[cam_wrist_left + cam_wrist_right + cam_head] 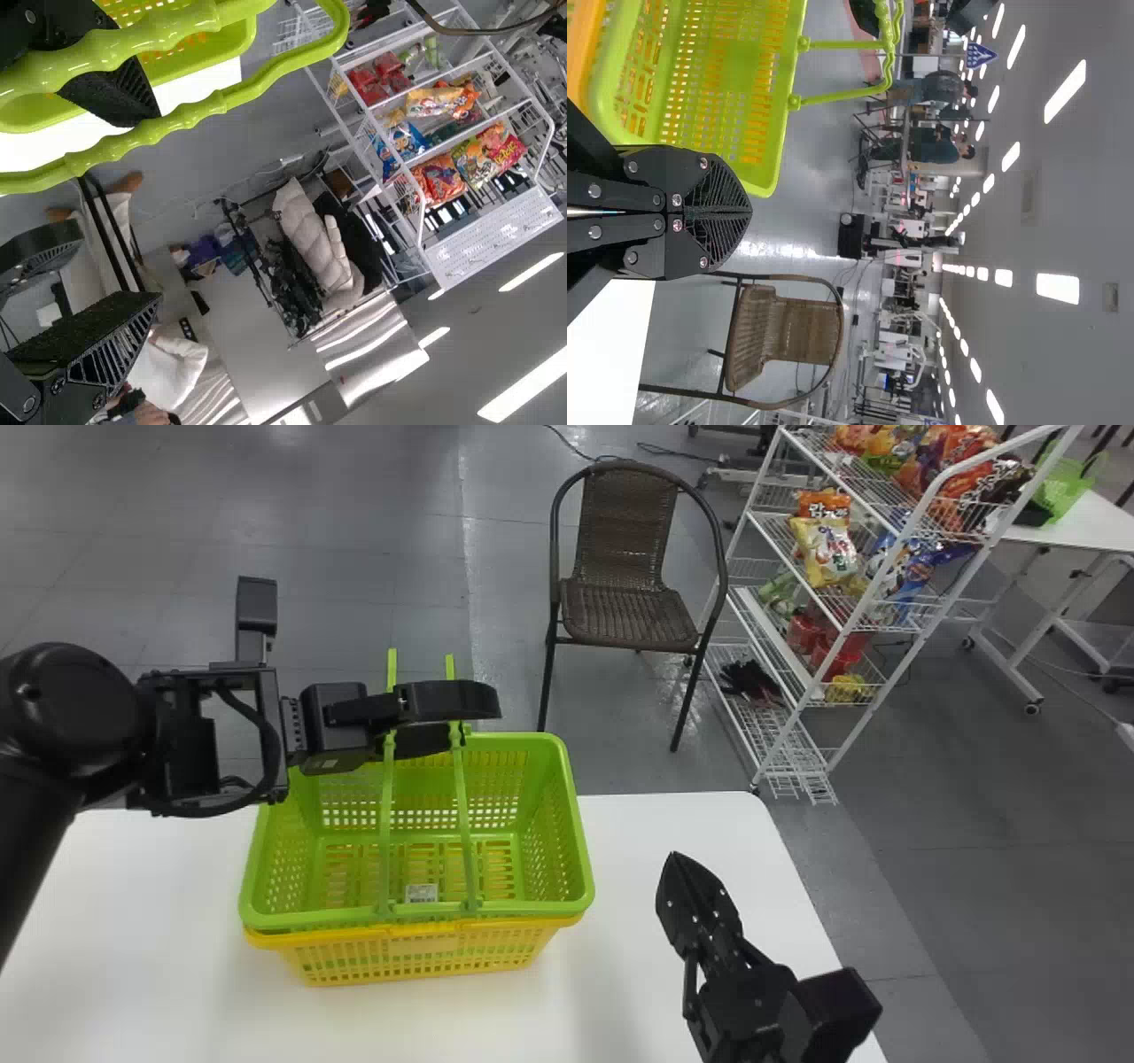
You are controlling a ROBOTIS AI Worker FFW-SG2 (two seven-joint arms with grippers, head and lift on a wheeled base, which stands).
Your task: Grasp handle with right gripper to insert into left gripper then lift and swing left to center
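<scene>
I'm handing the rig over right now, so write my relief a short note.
Left gripper: open, beside the green basket's raised handles, not clamped on them.
Right gripper: shut, empty, over the table to the basket's right.
Baskets: green one nested in the yellow one, on the table.
Done: handles up at the left gripper.
Left: secure the handles in the left gripper, lift, swing to center.

2 nested baskets (425,952) sit near the worktop's (669,828) far edge. Behind stands a chair (629,613), a shelving rack (762,722) to its right.
</scene>
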